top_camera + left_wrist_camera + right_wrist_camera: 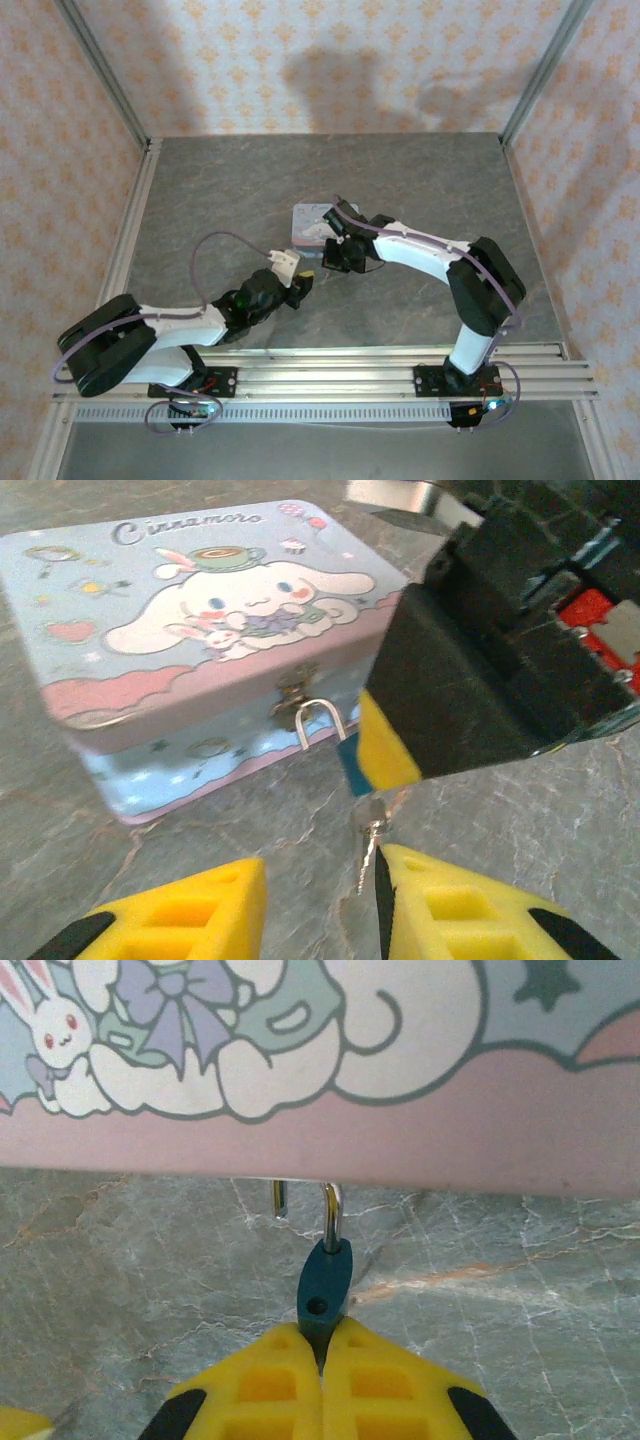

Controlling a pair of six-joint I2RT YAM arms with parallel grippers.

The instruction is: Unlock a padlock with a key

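The small dark blue padlock [325, 1282] hangs on the hasp of the light-blue cartoon tin [420, 1140], and my right gripper [322, 1345] is shut on its body. One shackle leg [278, 1200] stands free of the body, with an empty hole below it. In the left wrist view the padlock [349, 763] peeks out behind a right fingertip [385, 745]. The thin key [368, 848] sticks down out of it. My left gripper [320, 885] is open just below, and the key lies close against its right finger [450, 905].
The tin [310, 224] sits mid-table on the grey stone-patterned top [420, 180], with both grippers [298, 285] [336, 254] crowded at its near side. Patterned walls and metal rails [130, 230] enclose the table.
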